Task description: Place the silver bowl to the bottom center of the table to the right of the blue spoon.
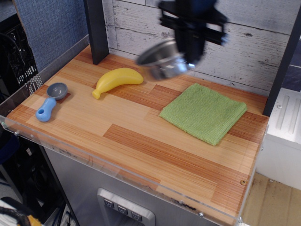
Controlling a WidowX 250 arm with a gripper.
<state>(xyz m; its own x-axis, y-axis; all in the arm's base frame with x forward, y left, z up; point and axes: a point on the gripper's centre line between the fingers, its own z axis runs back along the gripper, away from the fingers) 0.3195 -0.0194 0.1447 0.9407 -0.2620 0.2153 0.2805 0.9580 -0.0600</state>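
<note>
The end effector [190, 59] pinches the silver bowl [161, 60] by its rim, tilted, high at twelve o'clock above the counter [141, 141]. A slip could drop it onto the table right of the banana [115, 80], short of the blue spoon [51, 101].

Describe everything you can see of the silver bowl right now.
The silver bowl is a shiny, round stainless-steel vessel, motion-blurred. It hangs tilted in the air, clear of the table, gripped at its right rim by the gripper. It sits above the back of the table, right of the banana, and touches nothing else.
</note>
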